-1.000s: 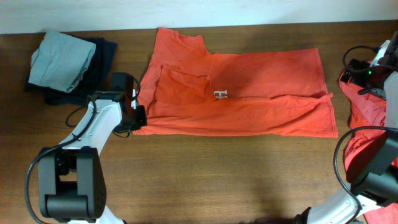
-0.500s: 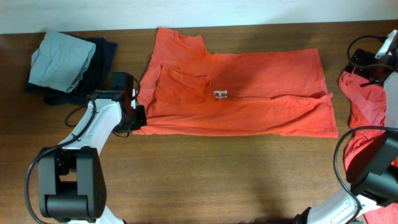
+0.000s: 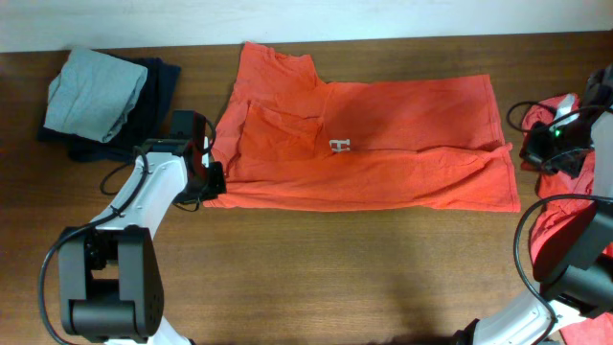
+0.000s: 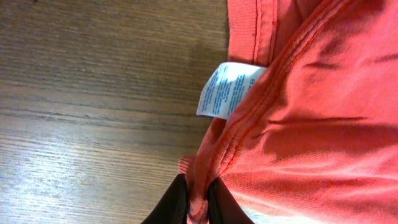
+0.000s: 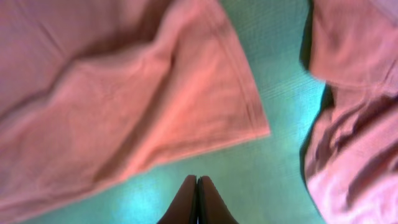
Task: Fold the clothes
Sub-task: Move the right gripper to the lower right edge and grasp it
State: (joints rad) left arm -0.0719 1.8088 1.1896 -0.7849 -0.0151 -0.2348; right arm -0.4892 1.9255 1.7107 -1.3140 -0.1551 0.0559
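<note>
Shirt [image 3: 383,144] lies by the table's far edge. Left gripper [image 4: 198,204] pinches its edge; right gripper [image 5: 197,198] is closed and empty. Pulling one side could bunch it.

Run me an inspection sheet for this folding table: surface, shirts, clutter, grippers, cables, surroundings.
Surface: brown wooden table, no spills seen.
Job's things: orange-red spread T-shirt partly folded at centre, white label at its edge; second T-shirt crumpled at the right edge.
Clutter: grey-green garment folded atop navy garment, far left.
Grippers: left gripper shut on the spread T-shirt's edge; right gripper shut, empty, between the shirts.
Cables: black cable loops along each arm and by its gripper.
Surroundings: pale wall beyond the far edge.
</note>
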